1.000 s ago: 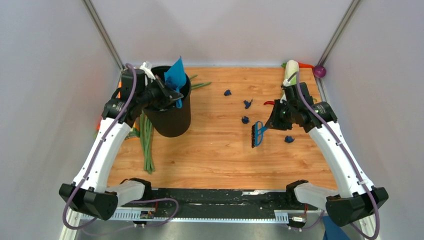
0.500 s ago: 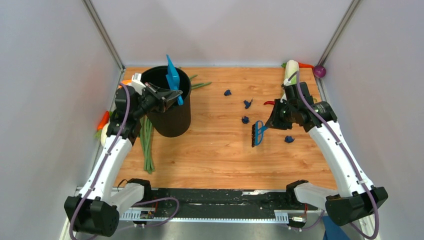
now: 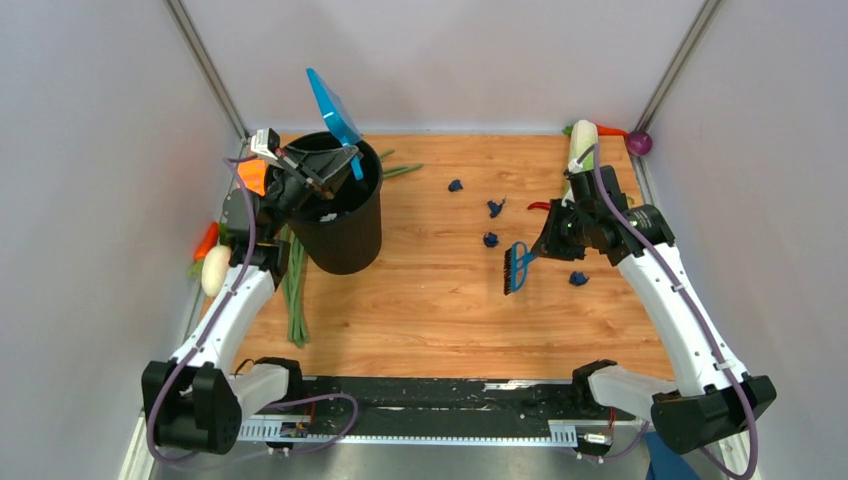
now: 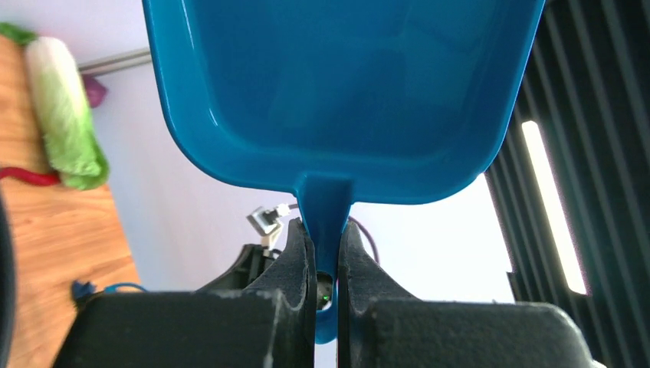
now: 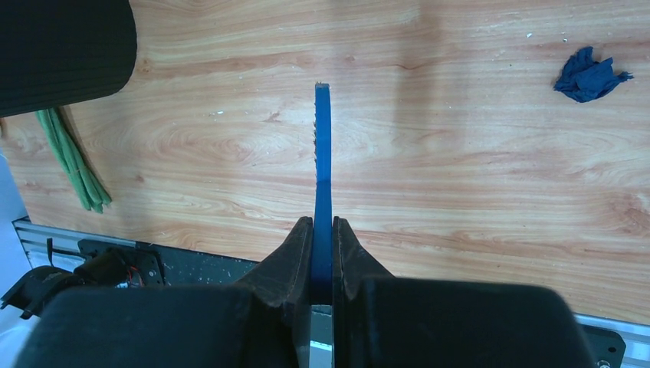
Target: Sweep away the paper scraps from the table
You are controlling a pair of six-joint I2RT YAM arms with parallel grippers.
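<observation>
Several dark navy paper scraps lie on the wooden table: one at the back, two in the middle and one beside the right arm. One scrap shows in the right wrist view. My left gripper is shut on the handle of the light blue dustpan and holds it tilted up above the black bin. The pan's inside looks empty. My right gripper is shut on the blue hand brush, its head well above the table near the middle scraps.
Green beans lie left of the bin. A cabbage, a purple ball and a red chili sit at the back right. A carrot and a white vegetable lie off the left edge. A black rail runs along the front.
My left arm has lifted the dustpan higher over the bin's mouth and swung it up and back, above the rim. The right arm and the brush have not moved.
</observation>
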